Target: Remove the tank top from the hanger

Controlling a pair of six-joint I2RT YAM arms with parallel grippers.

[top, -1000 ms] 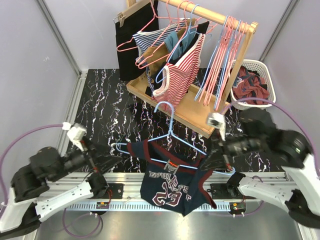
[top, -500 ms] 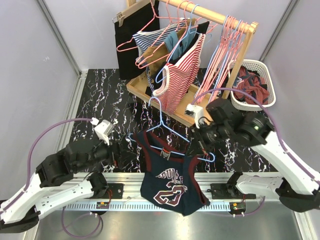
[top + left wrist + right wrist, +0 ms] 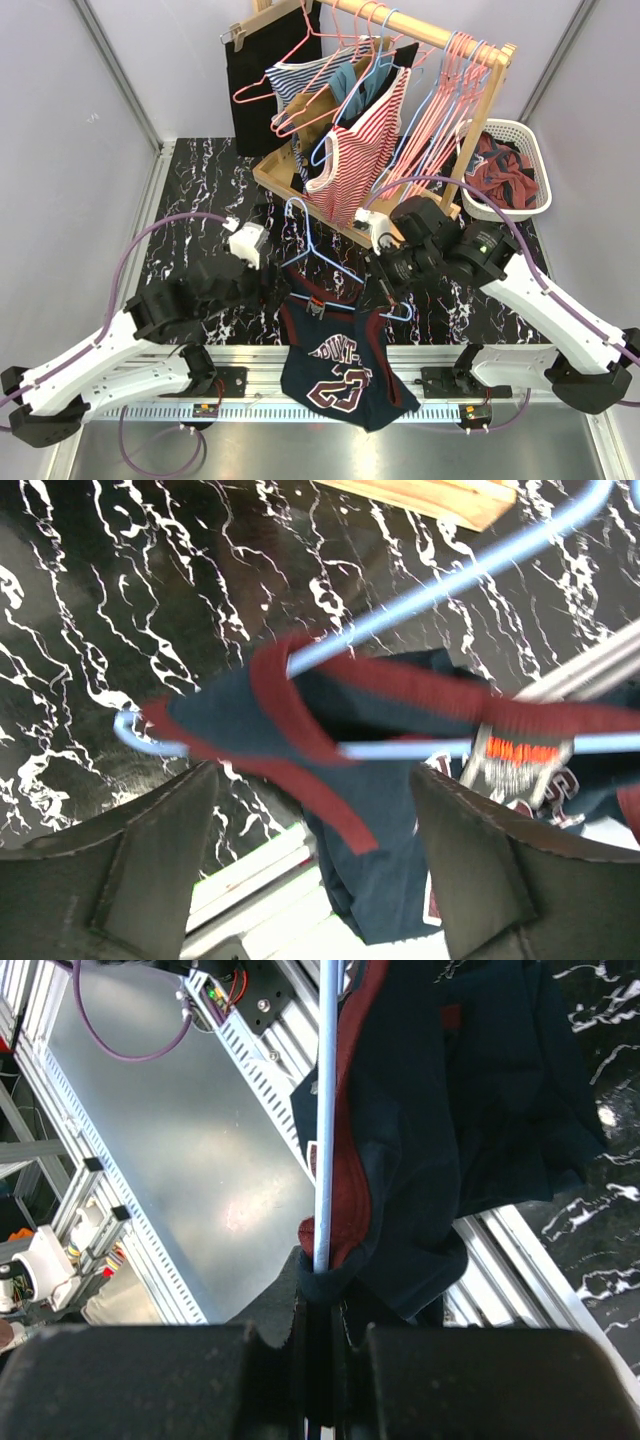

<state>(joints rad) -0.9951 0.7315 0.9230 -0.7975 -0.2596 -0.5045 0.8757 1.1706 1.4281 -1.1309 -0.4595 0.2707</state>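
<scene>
Top external, near edge first: the tank top (image 3: 335, 378) (navy, red trim, no. 23) droops below the hanger (image 3: 330, 262), body over the alu rail (image 3: 300, 352) at the bench (image 3: 200, 190) front, straps on the hanger's two shoulders. At the hanger's R end sits the right gripper (image 3: 386, 276). Right wrist cam shows it pressed together on the blue wire, fabric bunched against the pinch. At the hanger's L end is the left gripper (image 3: 272, 285), fingers (image 3: 130, 870) spread wide. Left wrist cam has the red-edged strap between them, touching neither, & the hanger tip out beyond the left-hand finger.

So the L arm is nearer the free strap. Hanger's long axis runs L–R betw. the two grippers, hook pointing away twd the rack (image 3: 425, 33). Prob. next: close on that strap, draw it off the hanger's L tip.

Beyond the hook, close behind: rack w/ striped top (image 3: 360, 150) & spare hangers (image 3: 440, 110), a possible snag. Basket (image 3: 543, 170) lies further off, past the hanger's R end.
</scene>
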